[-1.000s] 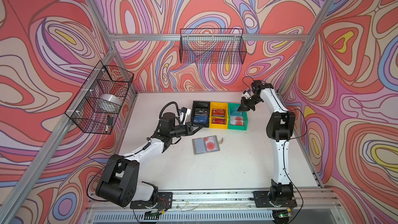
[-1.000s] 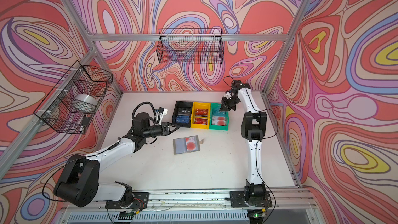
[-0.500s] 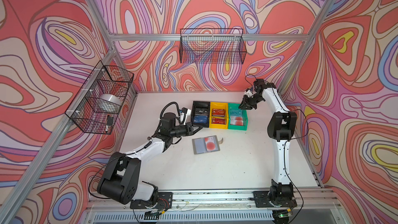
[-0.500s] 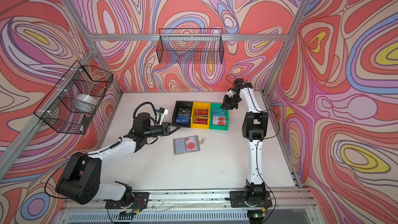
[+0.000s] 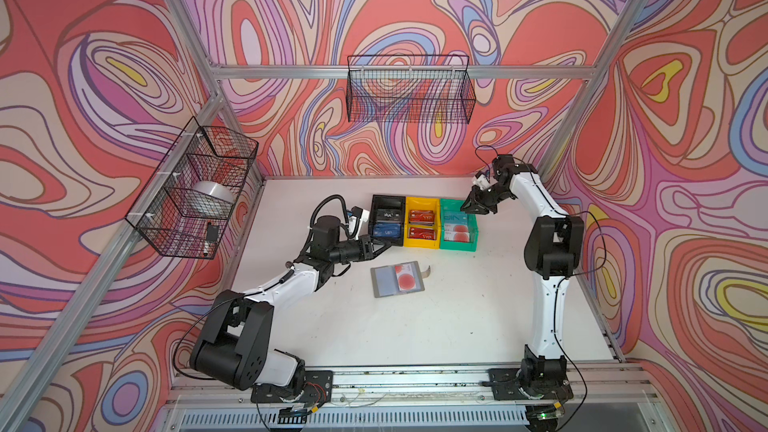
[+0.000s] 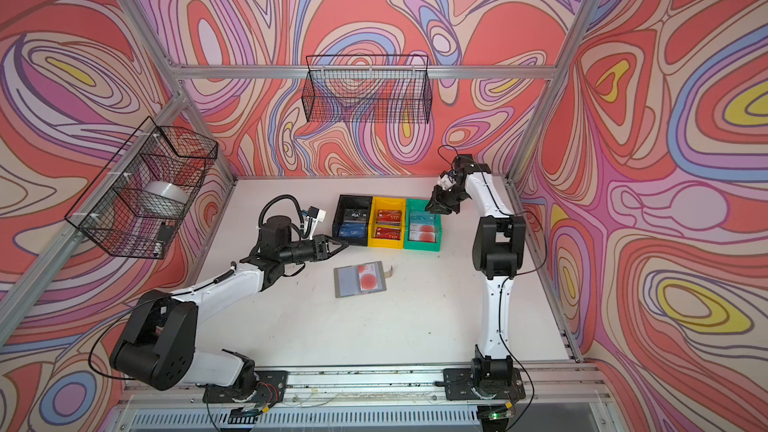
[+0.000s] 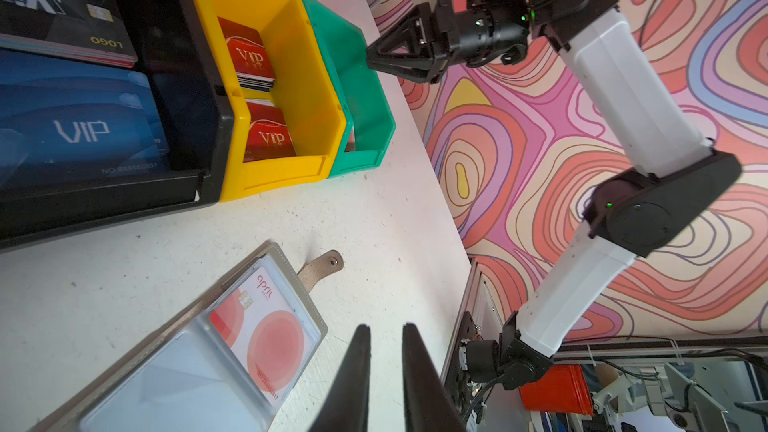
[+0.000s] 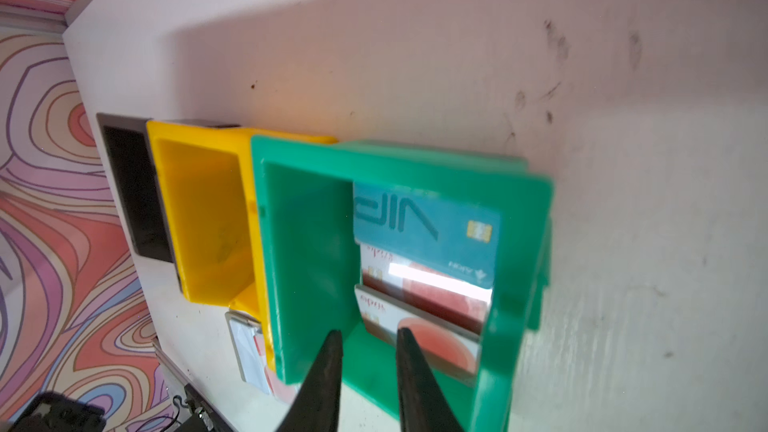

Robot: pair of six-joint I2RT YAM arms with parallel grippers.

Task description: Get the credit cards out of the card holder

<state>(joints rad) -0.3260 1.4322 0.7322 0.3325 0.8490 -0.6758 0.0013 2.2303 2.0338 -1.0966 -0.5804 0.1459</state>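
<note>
Mostly plastic on a matt white table [image 7: 124,268]

The card holder [image 7: 199,351] has a grey, leather-like stitched cover and clear glossy sleeves. The cards [image 7: 249,56] are shiny plastic. The black bin [image 7: 104,201], yellow bin [image 7: 291,77] and green bin [image 8: 307,243] are smooth moulded plastic. The table is scuffed. The baskets [image 5: 409,89] are black metal wire.

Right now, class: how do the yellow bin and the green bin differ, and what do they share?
The yellow bin holds red VIP cards in two piles; the green bin holds a light blue VIP card and white cards with red circles. The yellow bin stands mid-row, the green bin at its end. Both are open-topped, side by side.
</note>
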